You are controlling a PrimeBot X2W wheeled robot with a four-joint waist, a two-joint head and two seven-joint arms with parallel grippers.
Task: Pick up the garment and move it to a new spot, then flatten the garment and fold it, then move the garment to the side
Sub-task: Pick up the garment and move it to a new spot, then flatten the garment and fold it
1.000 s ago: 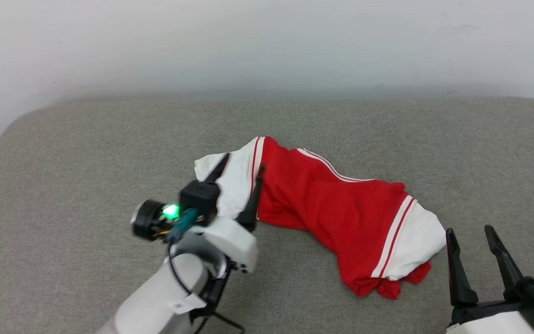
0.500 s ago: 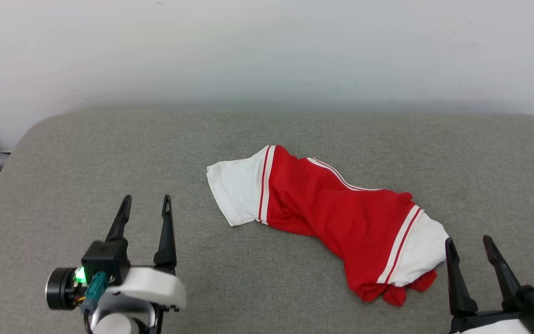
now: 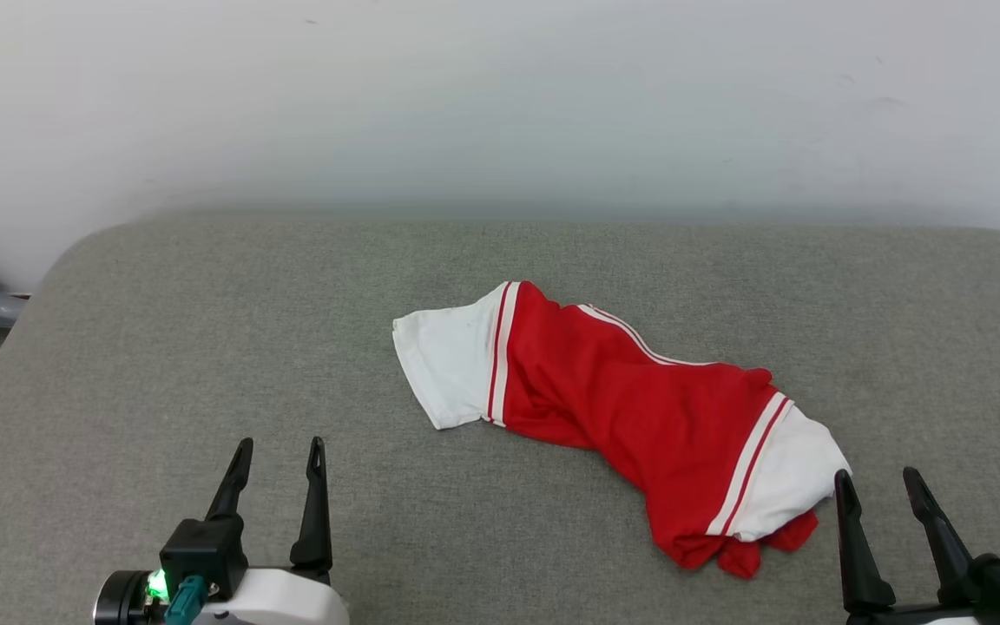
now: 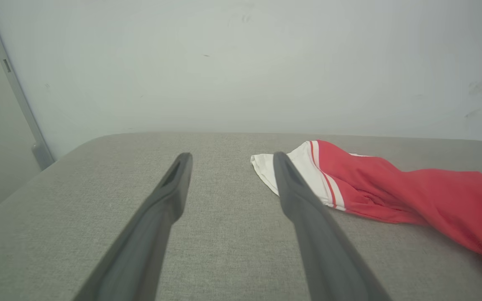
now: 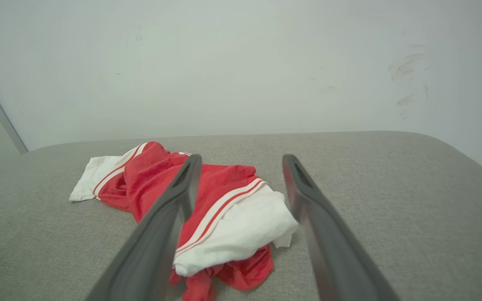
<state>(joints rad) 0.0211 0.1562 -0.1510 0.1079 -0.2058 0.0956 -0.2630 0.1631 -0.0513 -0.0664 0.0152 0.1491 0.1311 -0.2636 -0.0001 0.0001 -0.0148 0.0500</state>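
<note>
Grey padded surface, pale wall behind. The garment lies bunched on it, right of centre and not flat, its long axis slanting from far-left to near-right.

Left gripper: jaws spread wide, empty, low at the near edge. The garment lies ahead and to its right, well apart.

Right gripper: also wide, empty, tips just beside the garment's near end.

Near white sleeve sits straight ahead of the right fingers. Far white sleeve points toward the left side.

Judgement: the right arm is nearer for a first pinch.
</note>
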